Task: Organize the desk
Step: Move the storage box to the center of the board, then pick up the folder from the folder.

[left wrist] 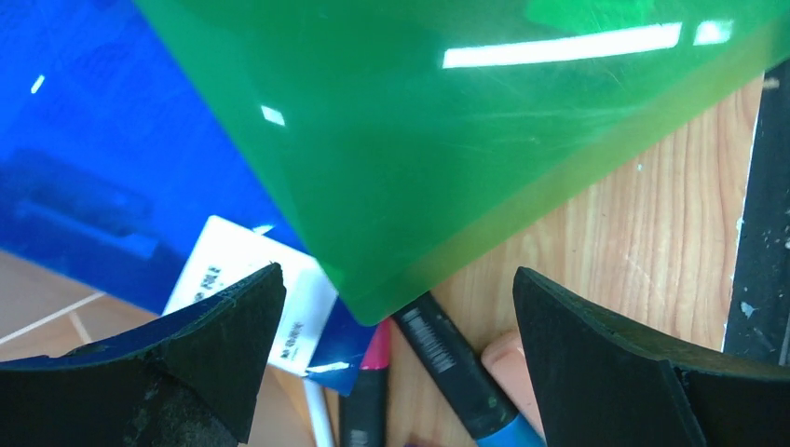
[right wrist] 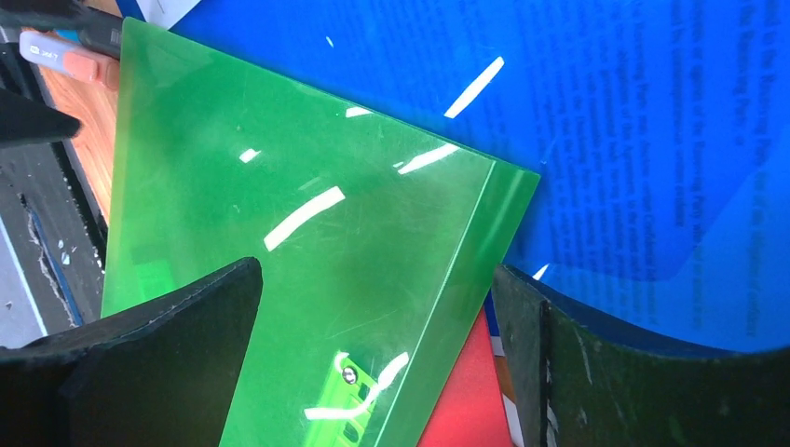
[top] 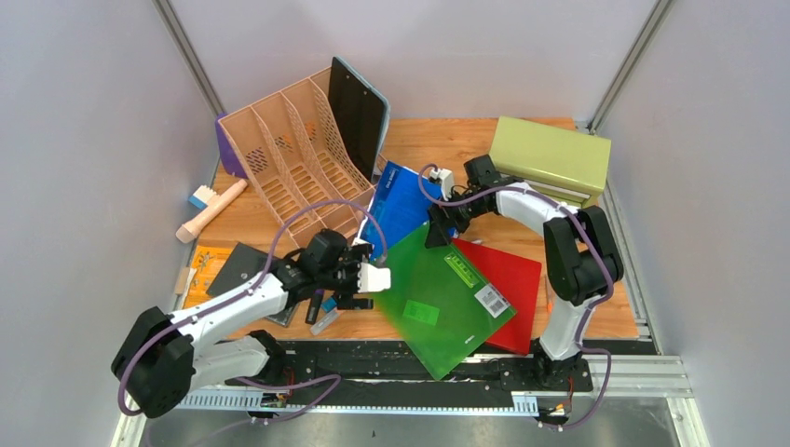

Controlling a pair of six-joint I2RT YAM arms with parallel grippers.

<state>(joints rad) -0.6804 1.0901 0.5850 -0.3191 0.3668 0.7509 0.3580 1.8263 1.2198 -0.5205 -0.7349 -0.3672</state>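
While the wood-grain desk spreads under both arms, its largest clutter is the green folder, skewed across the blue folder; the left gripper and right gripper hang spread wide over neighbouring corners; better to pinch one thin edge squarely; the glossy, translucent sheet probably slips; round markers lie beneath its corner.

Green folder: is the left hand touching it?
Apart. In the left wrist view the open left hand flanks the green folder corner; a label and desk show between it and the fingers.
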